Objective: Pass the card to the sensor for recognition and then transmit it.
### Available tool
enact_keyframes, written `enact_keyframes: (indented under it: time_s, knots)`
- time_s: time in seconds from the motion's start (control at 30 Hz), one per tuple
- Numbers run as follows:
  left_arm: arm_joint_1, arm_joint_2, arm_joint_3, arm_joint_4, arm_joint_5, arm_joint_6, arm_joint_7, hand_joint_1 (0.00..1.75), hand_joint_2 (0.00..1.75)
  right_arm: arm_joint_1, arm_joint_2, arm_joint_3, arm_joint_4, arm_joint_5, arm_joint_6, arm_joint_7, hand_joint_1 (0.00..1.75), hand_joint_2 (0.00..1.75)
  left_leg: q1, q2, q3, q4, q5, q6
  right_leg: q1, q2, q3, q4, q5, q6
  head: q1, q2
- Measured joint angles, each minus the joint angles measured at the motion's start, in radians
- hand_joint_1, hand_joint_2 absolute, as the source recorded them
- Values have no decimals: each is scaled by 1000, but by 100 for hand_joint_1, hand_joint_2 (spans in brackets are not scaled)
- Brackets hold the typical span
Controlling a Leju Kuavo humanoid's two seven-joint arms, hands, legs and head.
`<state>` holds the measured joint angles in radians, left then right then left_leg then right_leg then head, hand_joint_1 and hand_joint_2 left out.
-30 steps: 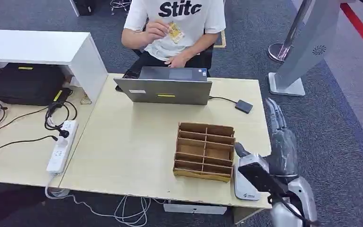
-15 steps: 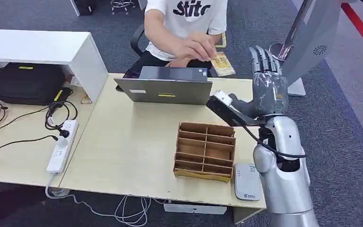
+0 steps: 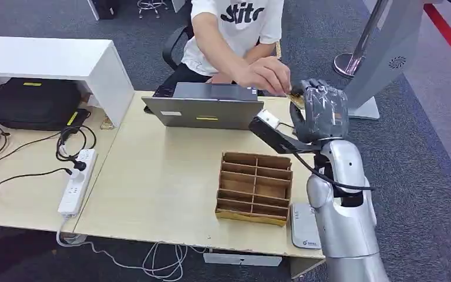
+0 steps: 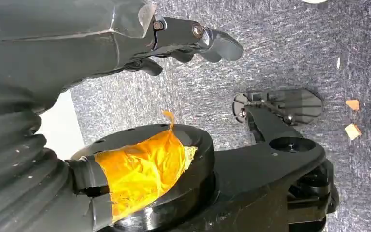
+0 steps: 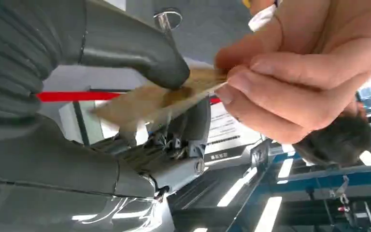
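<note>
A tan card [image 5: 145, 99] lies between my right hand's thumb [image 5: 140, 53] and its darker fingers [image 5: 174, 140]. A person's hand [image 5: 290, 72] still pinches the card's other end. From the head view, my right hand [image 3: 323, 108] is raised over the table's far right corner, fingers curled, meeting the person's hand [image 3: 267, 75], with a sliver of the card [image 3: 296, 97] between them. The grey card sensor [image 3: 305, 232] lies flat at the table's front right edge, beside my right arm. My left hand [image 4: 193, 38] hangs over the carpet with loose fingers, holding nothing.
A wooden divided organizer [image 3: 254, 187] stands on the table [image 3: 164, 176] just left of the sensor. An open laptop [image 3: 205, 106] sits at the far edge before the seated person. A power strip [image 3: 76, 182] and cables lie to the left; a white kiosk [image 3: 381, 59] stands at right.
My right arm rose from beside the sensor to the table's far corner. Its spread fingers have now curled onto the card that the person brought over.
</note>
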<state>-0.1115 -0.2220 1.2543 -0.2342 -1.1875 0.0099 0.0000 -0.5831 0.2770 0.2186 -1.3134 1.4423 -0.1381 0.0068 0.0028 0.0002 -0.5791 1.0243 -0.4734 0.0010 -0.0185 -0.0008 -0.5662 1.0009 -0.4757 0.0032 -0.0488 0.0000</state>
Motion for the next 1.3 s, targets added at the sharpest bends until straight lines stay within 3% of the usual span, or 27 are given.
enact_keyframes:
  time_s: [0.3, 0.43, 0.67, 0.9, 1.07, 1.3]
  knots:
    - [0, 0, 0, 0, 2, 2, 0, 0, 175, 0, 22, 4, -21, -62, 17, -52, 175, 175, 0, 0, 0, 0, 0, 0, 0, 0, 0, 0, 0, 0, 0, 0]
    - [1, 0, 0, 0, 19, 6, -1, 0, 175, 41, 21, 13, -82, -151, 33, -92, 175, 175, 0, 0, 0, 0, 0, 0, 0, 0, 0, 0, 0, 0, 0, 0]
    - [3, 0, 6, 0, 51, 16, -3, 0, 175, 205, -21, 63, -238, -219, 22, -128, 175, 175, 0, 0, -1, 0, -1, 0, 0, 0, -1, 0, -1, 0, 0, 0]
    - [4, 3, 23, 0, 81, 29, -10, 0, 175, 401, -97, 78, -326, -225, -62, -162, 175, 175, 0, -1, -1, 0, -1, 0, 0, -1, -1, -1, -1, 1, 0, 0]
    - [5, 4, 39, 0, 105, 40, -12, 0, 175, 545, -125, 48, -357, -281, -117, -202, 175, 175, 0, -1, -1, 0, -1, -1, 0, -1, -1, -1, -1, 1, 0, 0]
    - [5, 4, 58, 0, 123, 53, -12, 0, 175, 671, -130, -32, -397, -357, -119, -251, 175, 175, 0, -1, -1, 0, -1, -1, 0, -1, -1, -1, -1, 1, 0, 0]
